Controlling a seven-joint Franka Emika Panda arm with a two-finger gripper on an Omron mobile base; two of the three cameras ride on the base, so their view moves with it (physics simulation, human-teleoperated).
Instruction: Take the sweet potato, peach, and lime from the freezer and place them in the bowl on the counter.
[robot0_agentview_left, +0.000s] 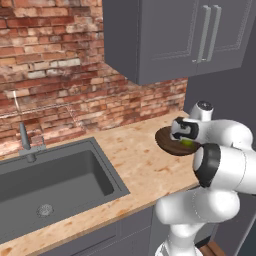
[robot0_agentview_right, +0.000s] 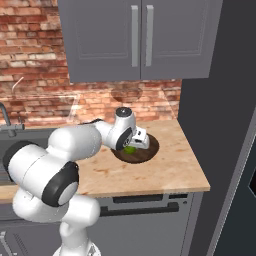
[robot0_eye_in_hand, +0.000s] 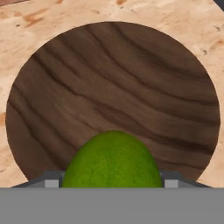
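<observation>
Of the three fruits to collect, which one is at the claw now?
The lime, the round green one. It sits between the claw's fingertips, above the wooden bowl; neither the orange nor the brown fruit is there.

A small round bright green lime (robot0_eye_in_hand: 113, 159) is seen held between the two dark fingertips of the hand (robot0_eye_in_hand: 113, 181), directly above a wide shallow round bowl of dark brown streaked wood (robot0_eye_in_hand: 109, 78). The bowl is set upright on the light tan wood-grain desk (robot0_agentview_right: 175, 165), near its right end beside the tall dark blue-grey freezer (robot0_agentview_right: 220, 125), and its inside is seen bare beneath the lime. In the right base view the lime (robot0_agentview_right: 130, 149) is seen over the bowl's (robot0_agentview_right: 150, 150) left half.
</observation>
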